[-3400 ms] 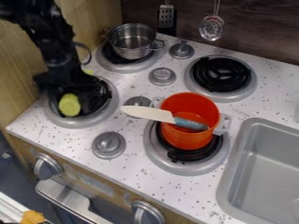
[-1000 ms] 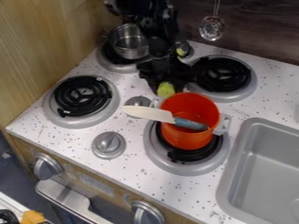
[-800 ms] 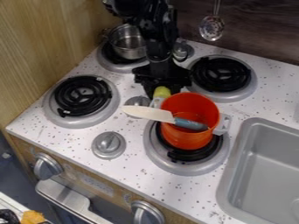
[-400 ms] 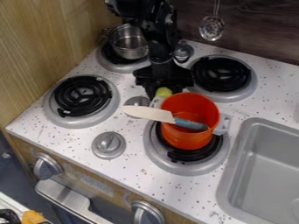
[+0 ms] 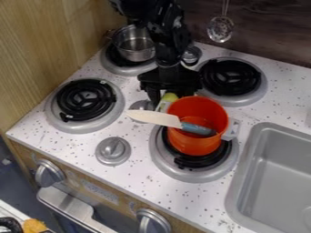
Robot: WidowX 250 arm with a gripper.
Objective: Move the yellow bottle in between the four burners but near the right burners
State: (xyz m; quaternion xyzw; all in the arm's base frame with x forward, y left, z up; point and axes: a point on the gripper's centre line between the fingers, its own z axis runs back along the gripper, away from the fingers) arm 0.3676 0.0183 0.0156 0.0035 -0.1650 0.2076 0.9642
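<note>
Jutting below black tool [image 5: 169, 94]: rounded bottle [image 5: 171, 97], seemingly plastic.

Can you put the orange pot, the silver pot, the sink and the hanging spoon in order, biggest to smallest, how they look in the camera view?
1. Sink
2. Orange pot
3. Silver pot
4. Hanging spoon

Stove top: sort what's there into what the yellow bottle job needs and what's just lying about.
For the job:
- yellow bottle
- hand
- front left burner
- back right burner

Just lying about:
- red pot
- knife, across the red pot
- steel pot
- hanging spoon
- front right burner
- back left burner
</note>
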